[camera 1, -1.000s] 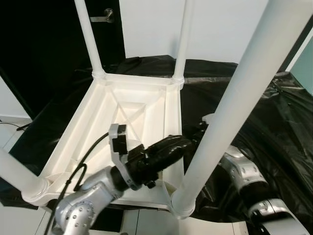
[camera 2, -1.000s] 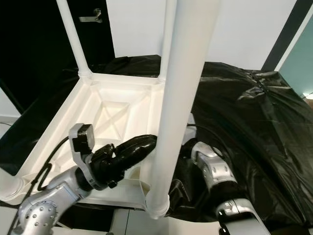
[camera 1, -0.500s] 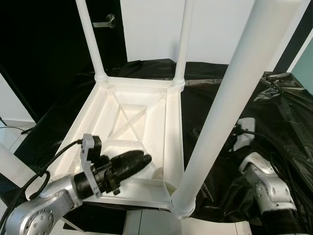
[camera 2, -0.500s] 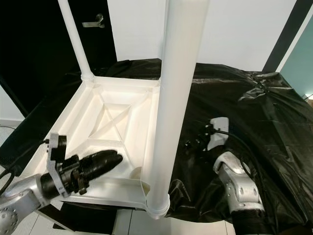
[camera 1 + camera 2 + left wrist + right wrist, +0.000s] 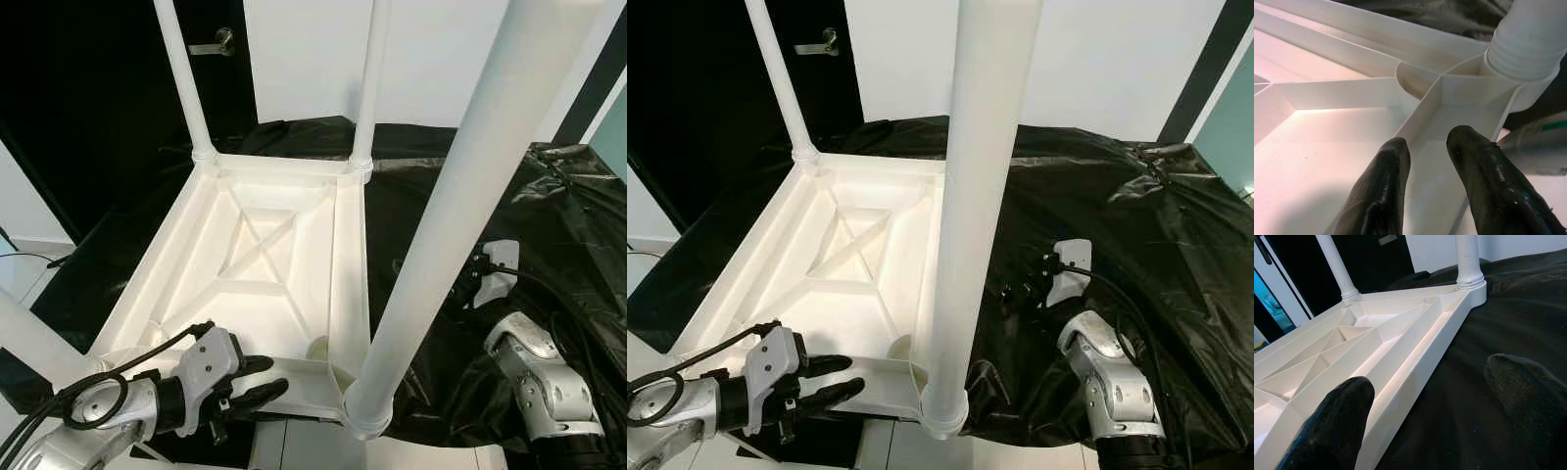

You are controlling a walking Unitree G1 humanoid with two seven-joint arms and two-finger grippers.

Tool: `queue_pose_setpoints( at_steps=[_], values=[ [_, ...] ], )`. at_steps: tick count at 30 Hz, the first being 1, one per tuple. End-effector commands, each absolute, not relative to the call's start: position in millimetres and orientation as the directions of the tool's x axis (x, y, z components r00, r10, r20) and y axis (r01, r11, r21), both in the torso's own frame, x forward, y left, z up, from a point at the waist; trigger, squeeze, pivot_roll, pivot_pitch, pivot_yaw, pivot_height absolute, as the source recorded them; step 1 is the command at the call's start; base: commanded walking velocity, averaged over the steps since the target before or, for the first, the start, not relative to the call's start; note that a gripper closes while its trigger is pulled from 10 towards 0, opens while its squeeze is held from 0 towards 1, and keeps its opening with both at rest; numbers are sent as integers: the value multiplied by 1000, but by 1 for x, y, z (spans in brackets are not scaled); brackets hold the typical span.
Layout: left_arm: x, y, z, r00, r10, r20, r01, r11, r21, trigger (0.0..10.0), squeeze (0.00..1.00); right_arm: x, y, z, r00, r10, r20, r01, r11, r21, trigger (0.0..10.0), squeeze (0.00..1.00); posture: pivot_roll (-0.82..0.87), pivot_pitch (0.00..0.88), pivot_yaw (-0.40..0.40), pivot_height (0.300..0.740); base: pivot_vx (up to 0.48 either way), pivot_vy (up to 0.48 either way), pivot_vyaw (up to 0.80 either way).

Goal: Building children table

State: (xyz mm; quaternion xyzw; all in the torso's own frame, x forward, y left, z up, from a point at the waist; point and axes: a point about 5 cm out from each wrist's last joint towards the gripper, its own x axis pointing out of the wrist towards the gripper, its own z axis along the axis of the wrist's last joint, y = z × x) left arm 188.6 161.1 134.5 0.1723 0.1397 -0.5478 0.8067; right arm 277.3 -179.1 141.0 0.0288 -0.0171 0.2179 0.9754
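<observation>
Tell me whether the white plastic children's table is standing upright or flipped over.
Flipped over. The white plastic children's table lies top-down on the black plastic sheet, ribbed underside up, its round white legs pointing upward.

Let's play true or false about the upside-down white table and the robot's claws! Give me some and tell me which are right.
1. The white table lies upside down with its legs pointing up. True.
2. The left gripper is shut tight on a table leg. False: its fingers are open, by the table's near edge.
3. The table rests on a black sheet. True.
4. The right gripper is holding a screwdriver. False: it is open and holds nothing.
5. The near leg is lying flat. False: it stands upright in its corner.
</observation>
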Motion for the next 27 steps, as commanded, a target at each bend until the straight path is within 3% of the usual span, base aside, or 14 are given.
queue_pose_setpoints(
  at_steps=[1,8,11,16,21,27],
  values=[
    [178,162,133,181,-865,-468,983,157,90,10000,0,279,-182,144,907,420,37,-422,906,40,10000,0,89,0,-18,740,0,0,0],
    [175,165,145,174,-893,-415,985,163,63,10000,0,281,-187,145,911,412,31,-413,910,31,10000,0,92,0,-20,740,0,0,0],
    [164,164,158,117,-926,-358,992,124,1,10000,0,282,-188,144,911,411,25,-411,911,28,10000,0,98,0,-19,740,0,0,0],
    [164,165,130,111,-851,-514,994,86,71,10000,0,284,-182,144,910,414,26,-415,909,29,10000,0,95,0,-17,740,0,0,0],
    [166,166,119,114,-813,-571,993,71,98,10000,0,285,-181,145,909,416,29,-417,908,28,10000,0,94,0,-16,740,0,0,0],
    [182,172,106,208,-741,-639,976,110,190,10000,0,286,-183,149,911,411,37,-412,911,18,10000,0,74,0,-4,740,0,0,0]
  ],
)
